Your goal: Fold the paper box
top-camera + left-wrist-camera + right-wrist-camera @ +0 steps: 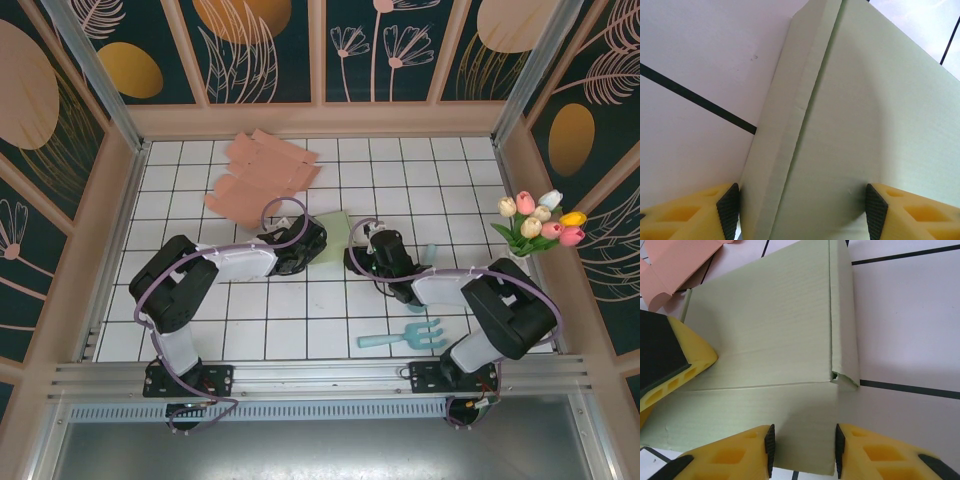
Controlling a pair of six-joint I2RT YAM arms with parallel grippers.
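Floral wall panels (250, 45) enclose a white, black-gridded counter (300, 320).

Top view: the green paper box (337, 222), partly formed, lies at the centre of the counter. The left claw (306, 244) meets it from 9 o'clock and the right claw (362, 256) from 4 o'clock. Both arms are stretched low over the tiles. Pink box blanks (262, 178) lie flat at 11 o'clock from the box, and tulips (540, 222) stand at 3 o'clock, well apart. A teal garden fork (405, 335) lies at 5 o'clock. None of these is engaged.

Left wrist view: the left claw (801, 207) stands wide, and the green paper box (860, 125) runs up toward 12 o'clock from between its fingers. A turned-up side flap forms a ridge just inside the 9 o'clock finger. In my judgement this claw is steadying the box, not gripping it.

Right wrist view: the right claw (803, 447) is narrow, its pads a short way apart over the near corner of the green paper box (770, 330). No pinch is evident. A side wall is folded over along the 3 o'clock edge, and a crease crosses the panel. One of the left claw's fingers (670, 365) rests on the panel at 9 o'clock, probably as a hold-down. The pink box blanks (675, 265) show at 11 o'clock.

Assessment: folding is under way and the near panel is not yet raised.
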